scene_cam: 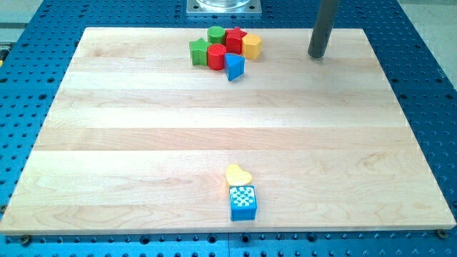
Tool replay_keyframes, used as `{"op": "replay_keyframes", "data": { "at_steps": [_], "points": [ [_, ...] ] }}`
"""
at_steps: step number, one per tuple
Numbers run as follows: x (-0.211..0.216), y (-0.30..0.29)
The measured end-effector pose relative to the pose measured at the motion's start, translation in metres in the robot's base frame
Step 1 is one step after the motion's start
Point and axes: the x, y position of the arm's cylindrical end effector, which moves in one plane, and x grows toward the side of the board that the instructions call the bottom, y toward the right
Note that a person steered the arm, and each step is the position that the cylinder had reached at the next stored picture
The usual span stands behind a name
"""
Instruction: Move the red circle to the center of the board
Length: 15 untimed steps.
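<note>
No readable brand, label or text anywhere in view. No pincer on this rig, so no jaw state to tell: just the dark rod, and my tip (316, 55) sits on the wooden board (143, 128) near its top edge, touching no block.

Red circle (216, 57) is in the cluster at the board's top, well left of my tip. Packed around it: green star-shaped block (199, 51) touching on its left, green cylinder (216, 33) above, second red block (235, 40) up-right (shape unclear), yellow hexagon-like block (251, 46) at the cluster's right end, blue triangle (234, 66) just right and below. The yellow and second red blocks lie between my tip and the circle.

Well apart near the board's bottom edge: yellow heart (238, 175), with a blue cube (243, 203), checker-pattern top, just below it.
</note>
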Motion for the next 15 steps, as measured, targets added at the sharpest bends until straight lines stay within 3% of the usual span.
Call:
{"op": "replay_keyframes", "data": {
  "at_steps": [1,2,3,5,6,9,11,13,15],
  "points": [
    [-0.019,-0.020],
    [-0.077,-0.049],
    [-0.077,-0.058],
    [-0.072,-0.197],
    [-0.066,-0.220],
    [-0.035,-0.209],
    [0.048,-0.209],
    [0.081,-0.209],
    [0.045,-0.206]
  ]
}}
